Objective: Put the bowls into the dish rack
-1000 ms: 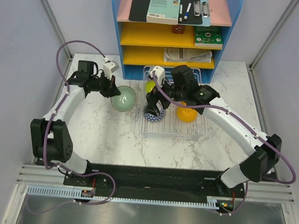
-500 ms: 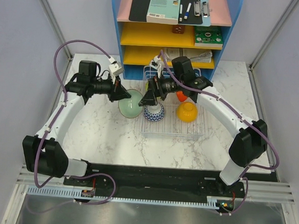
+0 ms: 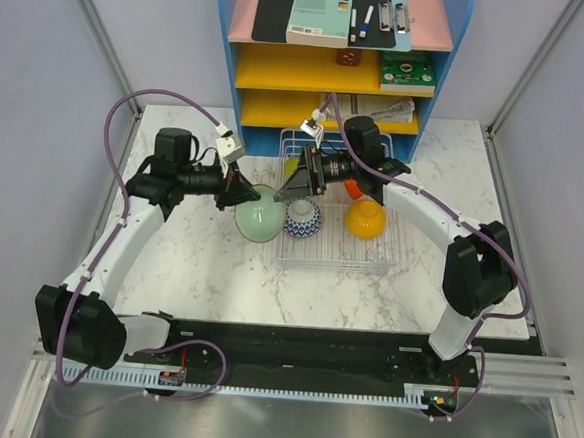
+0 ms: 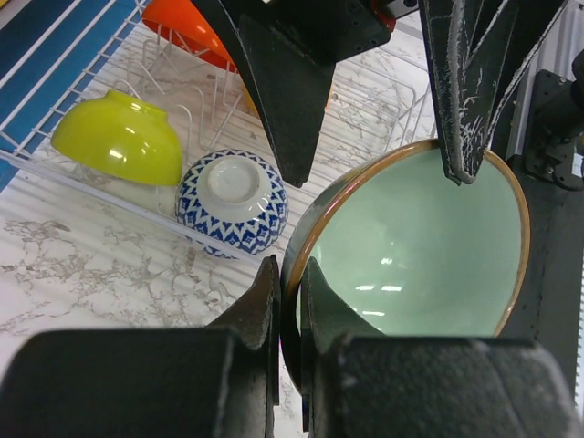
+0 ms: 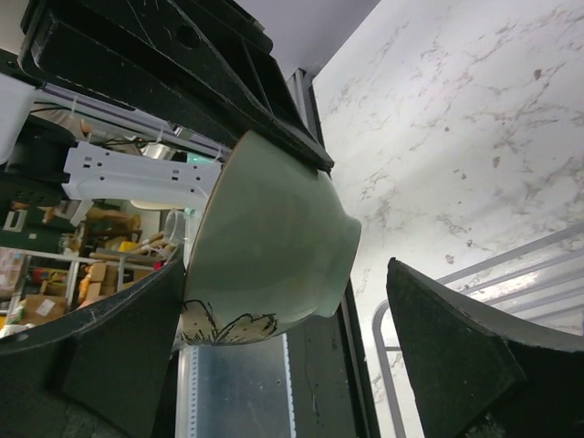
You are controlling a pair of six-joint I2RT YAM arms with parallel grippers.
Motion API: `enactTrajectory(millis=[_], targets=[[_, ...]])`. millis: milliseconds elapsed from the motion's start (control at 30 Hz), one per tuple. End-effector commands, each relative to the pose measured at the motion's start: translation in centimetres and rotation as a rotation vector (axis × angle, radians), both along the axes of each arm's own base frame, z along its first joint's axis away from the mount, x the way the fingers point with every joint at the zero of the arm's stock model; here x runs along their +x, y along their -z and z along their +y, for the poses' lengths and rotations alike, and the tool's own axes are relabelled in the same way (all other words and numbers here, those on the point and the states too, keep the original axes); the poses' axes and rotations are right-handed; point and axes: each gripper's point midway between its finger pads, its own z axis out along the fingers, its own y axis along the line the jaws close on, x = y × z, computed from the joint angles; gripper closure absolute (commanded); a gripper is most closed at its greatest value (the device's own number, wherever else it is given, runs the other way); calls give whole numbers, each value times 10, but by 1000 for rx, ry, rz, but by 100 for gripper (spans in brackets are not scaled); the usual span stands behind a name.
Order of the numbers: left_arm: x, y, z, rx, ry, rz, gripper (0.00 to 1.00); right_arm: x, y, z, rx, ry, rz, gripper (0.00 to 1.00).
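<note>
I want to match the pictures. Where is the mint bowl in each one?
Top: mint bowl in the centre, left of the rack.
Left wrist: right of centre, left claw pinching its rim; rack upper left.
Right wrist: centre-left, seen from outside; rack wire at the bottom.
Shared landmark: the rack.

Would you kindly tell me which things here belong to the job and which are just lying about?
Job: mint bowl, blue-white bowl, lime-green bowl, orange bowl, dish rack.
Lying about: shelf unit, book, green board, papers.
</note>
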Motion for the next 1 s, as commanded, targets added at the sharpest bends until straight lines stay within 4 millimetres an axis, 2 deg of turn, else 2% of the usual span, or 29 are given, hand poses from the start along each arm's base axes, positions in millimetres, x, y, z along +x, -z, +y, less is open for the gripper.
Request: enactTrajectory(millis=[0, 400, 700, 900, 967], targets=[[0, -41, -8, -59, 21, -152, 98, -2, -15, 1, 77, -33, 4, 2], [15, -36, -10, -45, -1, -162, 98, -22, -16, -7, 103, -75, 35, 2], [16, -34, -12, -50, 7, -151, 98, -27, -30, -9, 132, -90, 14, 2], [17, -35, -14, -54, 7, -150, 98, -27, -37, -7, 169, -97, 29, 7], [17, -34, -13, -54, 5, -150, 98, -28, -38, -7, 178, -104, 22, 14]])
